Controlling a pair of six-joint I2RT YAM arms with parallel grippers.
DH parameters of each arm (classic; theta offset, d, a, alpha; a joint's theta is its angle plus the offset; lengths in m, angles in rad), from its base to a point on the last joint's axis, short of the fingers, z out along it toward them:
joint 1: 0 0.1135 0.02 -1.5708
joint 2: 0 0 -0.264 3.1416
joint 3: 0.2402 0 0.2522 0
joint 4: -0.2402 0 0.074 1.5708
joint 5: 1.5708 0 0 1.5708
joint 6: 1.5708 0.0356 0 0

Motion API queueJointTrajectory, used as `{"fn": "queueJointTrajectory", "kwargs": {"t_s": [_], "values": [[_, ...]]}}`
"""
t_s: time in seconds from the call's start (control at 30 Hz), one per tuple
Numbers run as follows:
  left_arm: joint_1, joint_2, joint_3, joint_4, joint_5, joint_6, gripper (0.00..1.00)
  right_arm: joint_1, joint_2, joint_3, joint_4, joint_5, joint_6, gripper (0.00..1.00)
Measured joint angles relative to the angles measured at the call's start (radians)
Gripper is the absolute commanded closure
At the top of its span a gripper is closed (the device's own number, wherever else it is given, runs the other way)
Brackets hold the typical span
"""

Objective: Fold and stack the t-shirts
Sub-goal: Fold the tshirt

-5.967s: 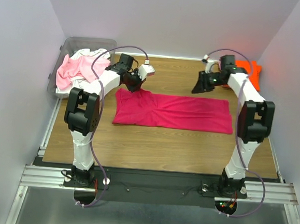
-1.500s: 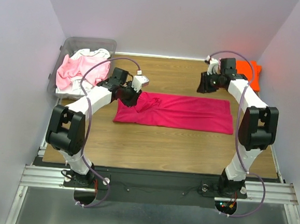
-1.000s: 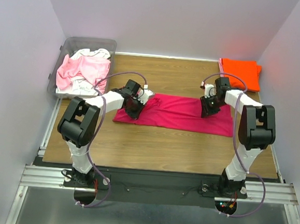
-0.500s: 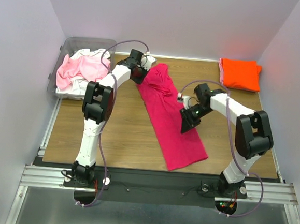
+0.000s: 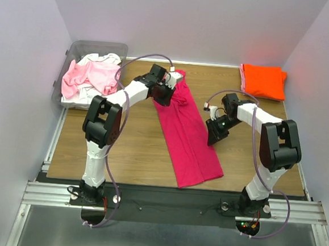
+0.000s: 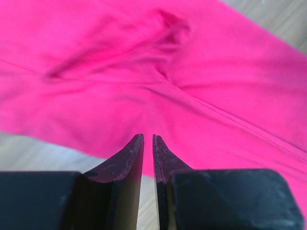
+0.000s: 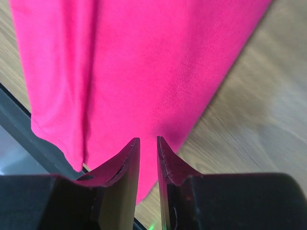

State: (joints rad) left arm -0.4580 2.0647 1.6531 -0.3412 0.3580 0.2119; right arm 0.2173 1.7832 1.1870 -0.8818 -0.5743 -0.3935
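The deep magenta t-shirt (image 5: 187, 133) lies as a long folded strip, running diagonally from the back centre to the table's front edge. It fills the left wrist view (image 6: 168, 72) and the right wrist view (image 7: 144, 62). My left gripper (image 5: 165, 94) hovers over its far end, jaws almost together and empty (image 6: 148, 137). My right gripper (image 5: 213, 139) is at the strip's right edge near the middle, jaws a narrow gap apart and empty (image 7: 147, 139). The folded orange t-shirt (image 5: 263, 80) lies at the back right. A pale pink t-shirt (image 5: 85, 77) and a white one (image 5: 101, 58) are piled in the bin.
The clear plastic bin (image 5: 96, 45) stands at the back left corner. Bare wood table (image 5: 265, 148) shows on both sides of the strip. The black front rail (image 7: 19, 124) runs just past the shirt's near end.
The magenta shirt was swung from lying across the table to lying diagonally front to back. The left gripper has opened slightly, and the right one has moved lower and is closing.
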Motion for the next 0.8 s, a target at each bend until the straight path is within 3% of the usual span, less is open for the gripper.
{"fn": "queueJointTrajectory", "kwargs": {"t_s": [0.27,0.57,0.7,0.8], "values": [[0.008,0.131,0.021,-0.005,0.0,-0.04,0.77,0.046,0.032,-0.099,0.061,-0.059,0.051,0.77],[0.014,0.341,0.37,-0.069,0.006,0.01,0.77,0.212,0.095,-0.13,0.188,-0.278,0.193,0.73],[0.015,0.341,0.374,-0.09,0.042,0.044,0.75,0.244,0.094,-0.101,0.19,-0.365,0.222,0.67],[0.022,0.279,0.277,-0.078,0.069,0.061,0.72,0.235,0.068,-0.042,0.186,-0.396,0.226,0.66]]}}
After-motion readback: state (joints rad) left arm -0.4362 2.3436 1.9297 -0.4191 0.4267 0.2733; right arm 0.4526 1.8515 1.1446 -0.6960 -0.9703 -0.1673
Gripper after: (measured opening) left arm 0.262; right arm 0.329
